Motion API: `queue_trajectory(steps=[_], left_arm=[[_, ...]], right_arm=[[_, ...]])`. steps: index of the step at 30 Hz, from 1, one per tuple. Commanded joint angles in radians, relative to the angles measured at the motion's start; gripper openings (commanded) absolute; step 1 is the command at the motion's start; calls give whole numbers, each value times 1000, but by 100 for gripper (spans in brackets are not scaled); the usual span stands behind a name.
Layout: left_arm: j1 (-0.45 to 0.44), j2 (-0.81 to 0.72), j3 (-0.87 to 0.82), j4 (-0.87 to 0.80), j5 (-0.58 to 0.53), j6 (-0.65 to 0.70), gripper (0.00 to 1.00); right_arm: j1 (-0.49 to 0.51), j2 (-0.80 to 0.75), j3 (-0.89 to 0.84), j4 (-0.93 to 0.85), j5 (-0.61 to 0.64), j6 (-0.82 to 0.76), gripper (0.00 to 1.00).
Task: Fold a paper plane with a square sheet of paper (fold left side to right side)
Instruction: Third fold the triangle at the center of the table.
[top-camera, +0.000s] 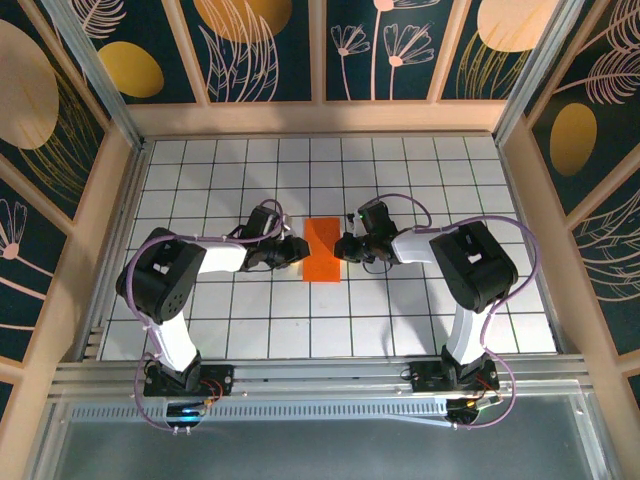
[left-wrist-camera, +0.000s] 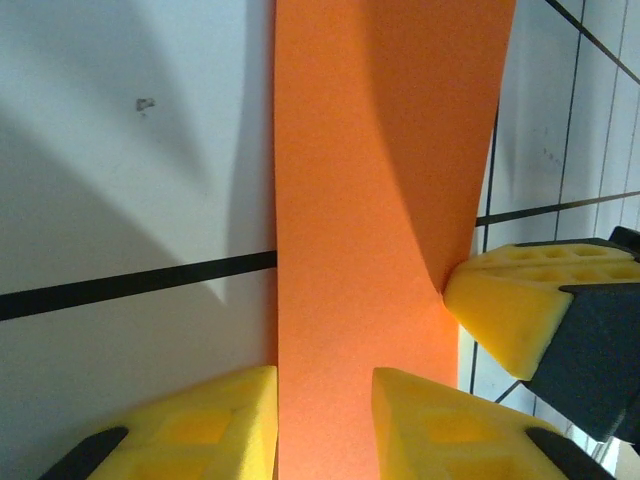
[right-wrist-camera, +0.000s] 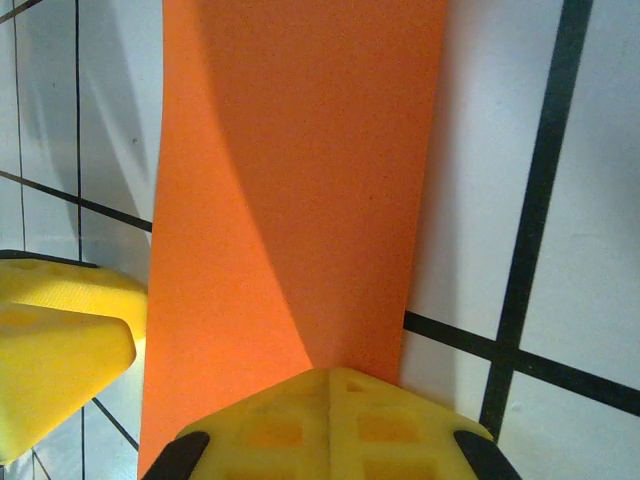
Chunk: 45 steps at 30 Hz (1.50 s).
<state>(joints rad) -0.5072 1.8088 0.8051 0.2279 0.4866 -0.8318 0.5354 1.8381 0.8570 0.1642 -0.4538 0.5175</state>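
Currently the orange sheet of paper (top-camera: 322, 250) lies flat on the white gridded desk (top-camera: 400, 320), near the middle and between the two arms. From above it reads as a narrow rectangle, long side running away from the arm bases.

Left gripper (top-camera: 297, 250): at the paper's left long edge, low over the desk. Wrist view: its two yellow pads (left-wrist-camera: 205, 425) stand apart with a clear gap, and orange shows through that gap. One pad sits just off the paper's edge over bare desk, the other over the paper. Nothing is clamped between them.

Right gripper (top-camera: 345, 247): at the paper's right long edge, directly opposite the left one. Wrist view: jaws together, the pads forming one yellow block whose tip rests on the paper at its edge. Cannot tell whether any paper is pinched inside.

Cross-check: each wrist camera sees the other gripper's yellow pad at the far edge of the strip, touching it or just beside it. Paper surface looks smooth in both close views, with shadows from the arms falling across it.
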Motion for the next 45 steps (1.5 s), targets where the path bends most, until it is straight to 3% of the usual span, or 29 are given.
queue_trajectory(steps=[1,8,14,18,25,31,35,41,45], left_arm=[[-7,18,16,14,25,-7,30],[-7,8,9,16,11,-12,23],[-7,-5,5,15,9,-25,8],[-7,-21,0,25,27,-48,1],[-7,-37,10,10,78,-98,0],[-7,-52,16,-15,93,-146,0],[-6,-69,12,-21,81,-176,0],[-7,-81,-4,-19,75,-206,0],[-7,-86,-10,-23,71,-206,0]], right_arm=[[-9,30,-4,-68,30,-25,0],[-9,13,-11,-61,31,-25,0],[-9,-25,-14,-29,34,-33,0],[-9,-80,-23,-5,56,-53,13],[6,-258,-79,-41,192,-161,38],[156,-441,-174,-56,410,-258,56],[315,-515,-247,-46,575,-293,65],[550,-481,-287,-44,838,-305,74],[626,-403,-262,-25,941,-356,78]])
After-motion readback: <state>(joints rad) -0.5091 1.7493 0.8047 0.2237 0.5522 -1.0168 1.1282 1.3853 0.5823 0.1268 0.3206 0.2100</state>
